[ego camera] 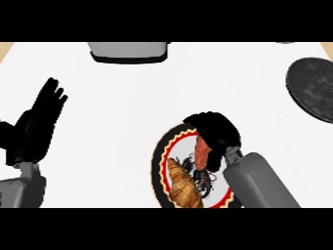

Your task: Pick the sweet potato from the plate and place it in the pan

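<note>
Curling over the plate [163, 146], the right hand [216, 131] has its fingers bent down around the upper end of the sweet potato [201, 152], a reddish piece showing just beneath the palm. Whether it is lifted off the plate or only gripped in place cannot be told from this angle. Just below the hand, toward the robot, a croissant [184, 184] lies on the same plate, touching or nearly touching the sweet potato. Well off to the hand's right and farther away sits the dark pan [320, 90], nothing in it. Far to the hand's left, the left hand [35, 124] rests open, fingers up. Judgement: grasp made or nearly made; lift, carry and release into the pan remain.
</note>
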`<state>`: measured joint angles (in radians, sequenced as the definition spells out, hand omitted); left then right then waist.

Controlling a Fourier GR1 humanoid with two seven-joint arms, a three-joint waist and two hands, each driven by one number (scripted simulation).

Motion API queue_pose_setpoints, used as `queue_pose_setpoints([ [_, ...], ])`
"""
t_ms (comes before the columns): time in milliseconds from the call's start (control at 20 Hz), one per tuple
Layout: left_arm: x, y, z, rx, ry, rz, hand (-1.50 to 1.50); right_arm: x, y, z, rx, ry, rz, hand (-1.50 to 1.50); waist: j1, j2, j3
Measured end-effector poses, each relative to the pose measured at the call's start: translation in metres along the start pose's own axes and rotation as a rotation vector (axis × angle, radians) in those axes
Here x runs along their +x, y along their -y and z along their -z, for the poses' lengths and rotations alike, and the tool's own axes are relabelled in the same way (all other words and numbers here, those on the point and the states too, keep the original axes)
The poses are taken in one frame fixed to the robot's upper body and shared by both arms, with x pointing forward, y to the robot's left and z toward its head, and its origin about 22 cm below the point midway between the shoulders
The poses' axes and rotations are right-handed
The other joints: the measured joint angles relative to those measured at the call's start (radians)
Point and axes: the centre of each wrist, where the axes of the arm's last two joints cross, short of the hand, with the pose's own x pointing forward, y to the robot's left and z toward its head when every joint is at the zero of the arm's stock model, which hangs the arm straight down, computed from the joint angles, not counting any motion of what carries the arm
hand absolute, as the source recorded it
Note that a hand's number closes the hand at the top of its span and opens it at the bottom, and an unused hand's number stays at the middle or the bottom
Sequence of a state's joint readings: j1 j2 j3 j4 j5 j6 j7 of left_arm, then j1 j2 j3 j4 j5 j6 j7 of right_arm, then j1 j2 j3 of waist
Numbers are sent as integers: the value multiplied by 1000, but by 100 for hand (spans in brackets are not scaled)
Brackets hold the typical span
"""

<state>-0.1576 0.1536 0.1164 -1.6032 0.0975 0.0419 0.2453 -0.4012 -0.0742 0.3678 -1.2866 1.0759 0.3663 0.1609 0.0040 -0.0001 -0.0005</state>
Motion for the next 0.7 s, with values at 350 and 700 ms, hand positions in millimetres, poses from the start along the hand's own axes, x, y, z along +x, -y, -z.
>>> queue_pose_setpoints([
  [350,6,10,4,-4,-1,2,0,3,-7,6,-52,72,-18,150,-3,-6,-4],
  [700,4,2,9,-4,-3,3,0,-3,-6,9,-89,106,15,150,-5,-8,-7],
])
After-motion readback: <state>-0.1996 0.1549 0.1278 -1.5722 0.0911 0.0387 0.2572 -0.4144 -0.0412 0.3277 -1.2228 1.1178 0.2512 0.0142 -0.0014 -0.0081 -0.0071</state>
